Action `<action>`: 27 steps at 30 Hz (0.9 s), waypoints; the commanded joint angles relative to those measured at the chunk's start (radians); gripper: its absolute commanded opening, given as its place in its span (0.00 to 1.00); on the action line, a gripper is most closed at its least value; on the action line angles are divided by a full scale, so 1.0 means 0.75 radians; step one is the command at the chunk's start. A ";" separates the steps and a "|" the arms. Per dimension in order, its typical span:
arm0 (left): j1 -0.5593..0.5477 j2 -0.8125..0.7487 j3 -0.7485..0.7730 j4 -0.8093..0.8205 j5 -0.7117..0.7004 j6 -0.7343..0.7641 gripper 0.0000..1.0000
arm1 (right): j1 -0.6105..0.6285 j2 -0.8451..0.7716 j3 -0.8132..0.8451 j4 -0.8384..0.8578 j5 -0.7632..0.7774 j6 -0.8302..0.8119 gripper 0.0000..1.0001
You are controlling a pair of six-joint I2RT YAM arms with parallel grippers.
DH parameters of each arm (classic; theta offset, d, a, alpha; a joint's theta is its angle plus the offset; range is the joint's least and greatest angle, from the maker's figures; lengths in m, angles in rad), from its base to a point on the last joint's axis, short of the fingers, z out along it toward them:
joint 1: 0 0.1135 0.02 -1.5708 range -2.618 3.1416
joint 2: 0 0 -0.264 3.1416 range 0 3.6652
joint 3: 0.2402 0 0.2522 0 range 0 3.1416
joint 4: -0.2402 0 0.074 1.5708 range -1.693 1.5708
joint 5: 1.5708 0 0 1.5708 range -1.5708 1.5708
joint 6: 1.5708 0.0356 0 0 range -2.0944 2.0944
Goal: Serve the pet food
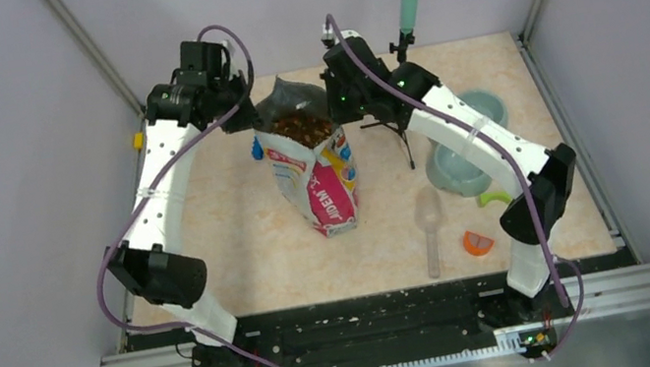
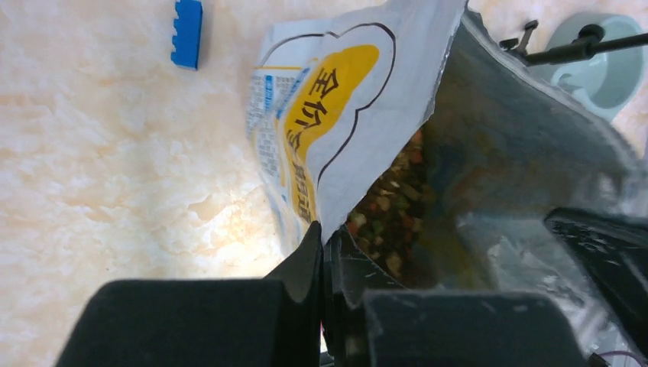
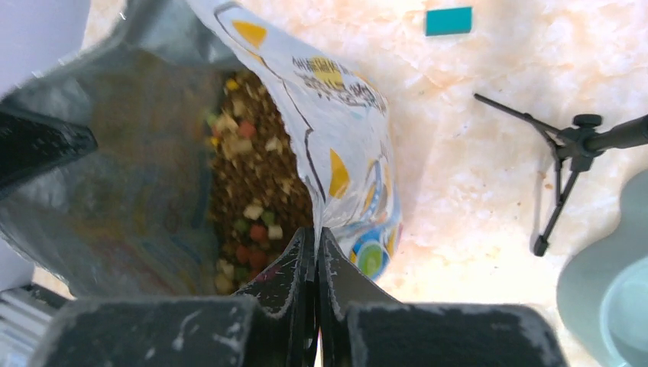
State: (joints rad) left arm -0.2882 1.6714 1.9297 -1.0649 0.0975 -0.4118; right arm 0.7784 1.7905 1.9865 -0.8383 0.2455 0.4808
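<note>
Upright crinkly white-pink-yellow bag (image 1: 318, 180) of small brown dry kibble (image 1: 304, 129) on beige marbled tabletop (image 1: 232, 249). Left tool (image 2: 324, 252) and right tool (image 3: 315, 252) each clamp closed on its rim.

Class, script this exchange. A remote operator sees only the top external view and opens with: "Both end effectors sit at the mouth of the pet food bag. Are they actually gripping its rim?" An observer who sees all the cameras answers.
Observer: On the left, yes. The left wrist view shows the left end effector pinched shut on the rim of the pet food bag.
Operator: And the right one?
Observer: The right wrist view shows the right end effector shut on the rim at its own side of the mouth.
Operator: What does the food look like up close?
Observer: The kibble is mostly brown, mixed with green, red and pale pieces.
</note>
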 commanded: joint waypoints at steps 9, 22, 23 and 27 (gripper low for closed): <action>0.037 0.043 0.441 0.182 0.164 0.016 0.00 | 0.070 -0.140 -0.138 0.327 -0.379 0.216 0.00; -0.249 -0.066 0.259 -0.096 -0.229 0.194 0.73 | 0.058 -0.320 -0.604 0.432 -0.297 0.214 0.00; -0.273 -0.061 0.264 -0.120 -0.257 0.187 0.79 | 0.058 -0.325 -0.613 0.445 -0.300 0.209 0.00; -0.359 -0.058 0.222 -0.150 -0.377 0.142 0.82 | 0.058 -0.322 -0.607 0.461 -0.292 0.199 0.00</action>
State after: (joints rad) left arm -0.5179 1.6493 2.0930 -1.1404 -0.0643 -0.2863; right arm 0.8196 1.5963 1.5295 -0.5285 0.0441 0.6399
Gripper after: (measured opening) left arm 0.819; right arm 0.013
